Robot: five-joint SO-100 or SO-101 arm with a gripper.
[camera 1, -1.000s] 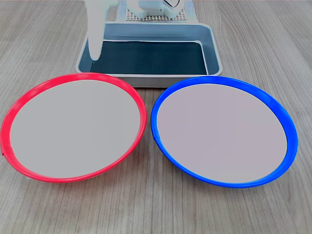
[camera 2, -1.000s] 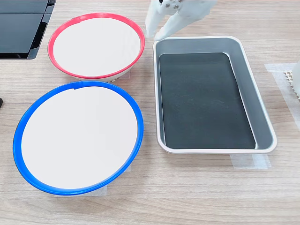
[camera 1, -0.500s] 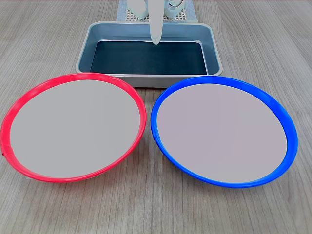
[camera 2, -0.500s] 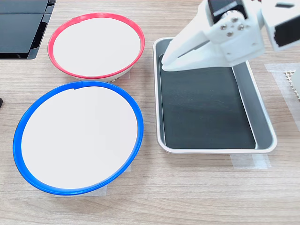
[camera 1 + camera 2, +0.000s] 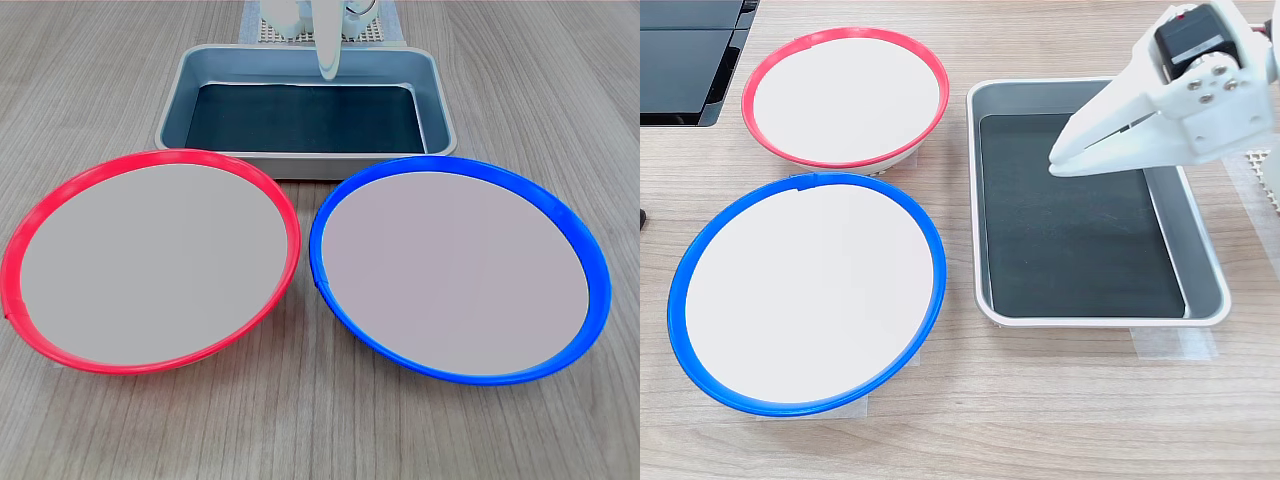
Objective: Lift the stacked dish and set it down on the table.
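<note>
Lying flat, face up, round without long axis: red-rimmed dish point(image 5: 150, 262) on table point(image 5: 320, 430); gripper point(image 5: 1060, 160) closed, empty.

Blue-rimmed dish point(image 5: 460, 280) beside grey tray point(image 5: 1200, 240), dark-lined inside

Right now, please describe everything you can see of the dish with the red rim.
The stacked dish is large, round and shallow, with a bright red rim and a flat pale grey-white centre; it looks like plastic. It sits upright and empty on the table, at the first exterior view's left. The blue-rimmed dish lies close beside it; the views do not settle whether their rims touch. The tray stands near it. The gripper hangs over the tray, away from it.
</note>
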